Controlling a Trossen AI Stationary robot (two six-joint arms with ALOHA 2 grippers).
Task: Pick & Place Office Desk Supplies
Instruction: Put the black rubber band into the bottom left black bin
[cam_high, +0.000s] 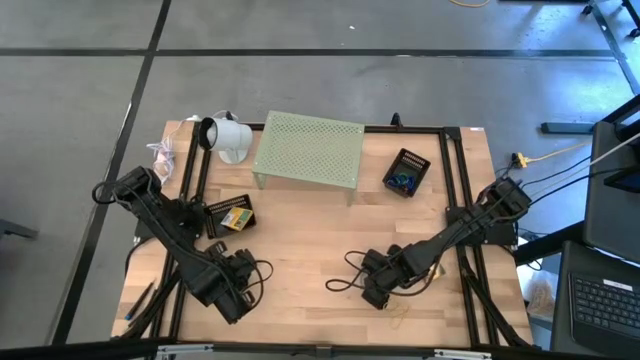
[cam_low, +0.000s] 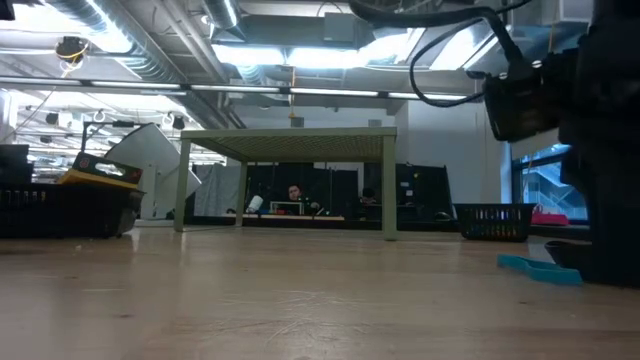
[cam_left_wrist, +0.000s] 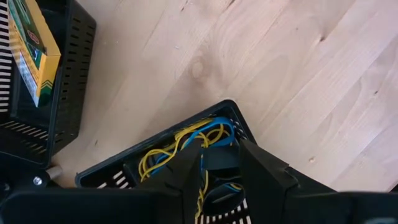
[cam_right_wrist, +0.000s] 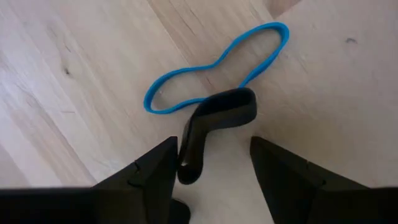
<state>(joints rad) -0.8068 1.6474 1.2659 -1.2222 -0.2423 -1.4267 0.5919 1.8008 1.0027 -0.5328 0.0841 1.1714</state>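
Right wrist view: the right gripper (cam_right_wrist: 214, 165) hangs low over the table (cam_right_wrist: 74, 81) with its fingers spread, a black clip (cam_right_wrist: 214, 127) lying between them and a blue band (cam_right_wrist: 214, 68) touching the clip's far side. In the high view this gripper sits right of the table's middle, near the front. The left gripper (cam_left_wrist: 217, 177) is over a black basket (cam_left_wrist: 161, 146) of yellow and blue bands (cam_left_wrist: 180, 140); I cannot tell its fingers' state. A yellow-green box (cam_left_wrist: 34, 53) lies in a neighbouring tray (cam_left_wrist: 74, 81).
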